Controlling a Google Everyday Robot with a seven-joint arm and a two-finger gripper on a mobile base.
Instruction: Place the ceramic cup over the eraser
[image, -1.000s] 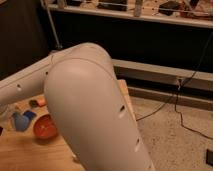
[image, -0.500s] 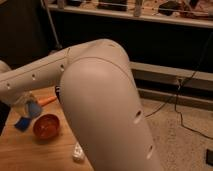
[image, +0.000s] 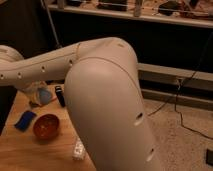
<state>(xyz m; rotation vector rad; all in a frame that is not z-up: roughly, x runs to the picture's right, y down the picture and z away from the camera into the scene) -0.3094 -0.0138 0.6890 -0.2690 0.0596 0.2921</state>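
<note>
A bulky white robot arm (image: 107, 105) fills the middle of the camera view. Its rounded elbow casing is nearest the lens and its forearm reaches away to the left over a light wooden table (image: 30, 157). Behind it run a dark shelving unit (image: 150, 30) and a speckled floor (image: 185, 135) crossed by black cables (image: 176, 107).

There is one of each item. A wide orange-red round bowl (image: 46, 126) stands open side up near the front left, and a flat blue rectangular pad (image: 25, 120) lies just to its left. Farther back, under the forearm, hangs the small light-blue glossy ceramic cup (image: 44, 95). The narrow black oblong eraser (image: 60, 95) lies just to the cup's right, its long side pointing away from the camera and its top end running under the arm. The cup is beside the eraser, not over it. The two do not touch.

The gripper (image: 32, 93) shows only as a pale greyish form hanging below the forearm at the cup's left side, partly hidden by the arm. It is clamped on the cup. The eraser lies on the far side of the cup from it.

A small white oblong object (image: 78, 149) lies at the table's near edge, against the base of the arm casing.
</note>
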